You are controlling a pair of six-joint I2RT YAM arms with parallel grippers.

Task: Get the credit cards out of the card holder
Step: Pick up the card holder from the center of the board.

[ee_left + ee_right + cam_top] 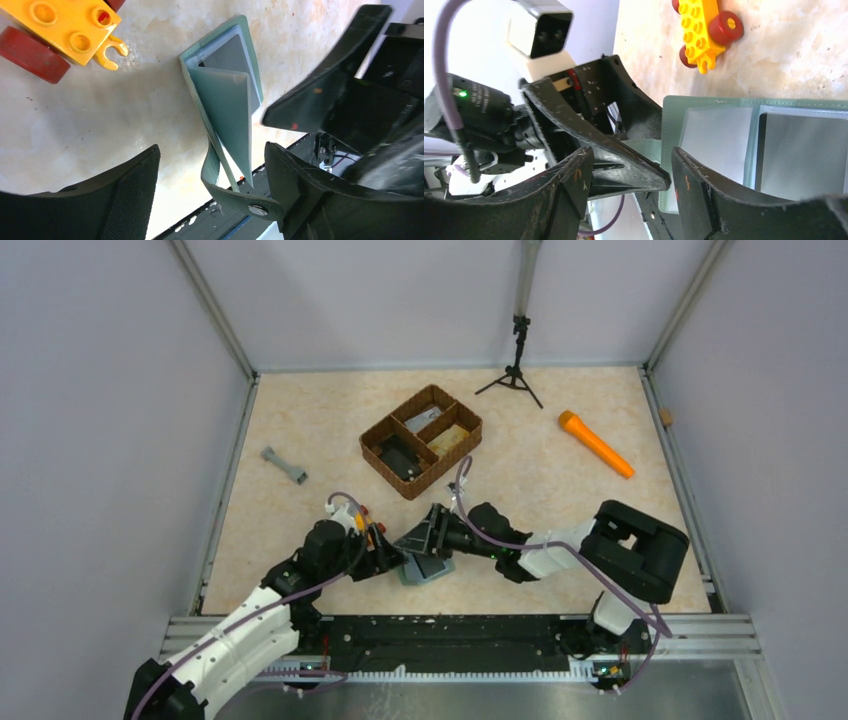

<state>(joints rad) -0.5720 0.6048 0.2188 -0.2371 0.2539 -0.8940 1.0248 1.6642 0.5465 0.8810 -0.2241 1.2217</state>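
Note:
The sage-green card holder (425, 567) lies open on the table near the front edge, between my two grippers. In the left wrist view the card holder (222, 105) has one flap standing up, a grey card (227, 55) in a pocket behind it, and its snap strap (250, 202) against my right finger. My left gripper (212, 160) is open around the flap and strap. In the right wrist view the card holder (671, 120) shows a pale card (714, 142) and a grey card (804, 155) in pockets. My right gripper (631, 155) is open at its edge, with a finger of the left gripper between its fingers.
A yellow toy brick car with red wheels (704, 25) sits just beyond the card holder and shows in the left wrist view (65, 30). Farther back are the brown divided basket (421, 440), an orange toy microphone, a grey part (284, 466) and a black tripod (515, 370).

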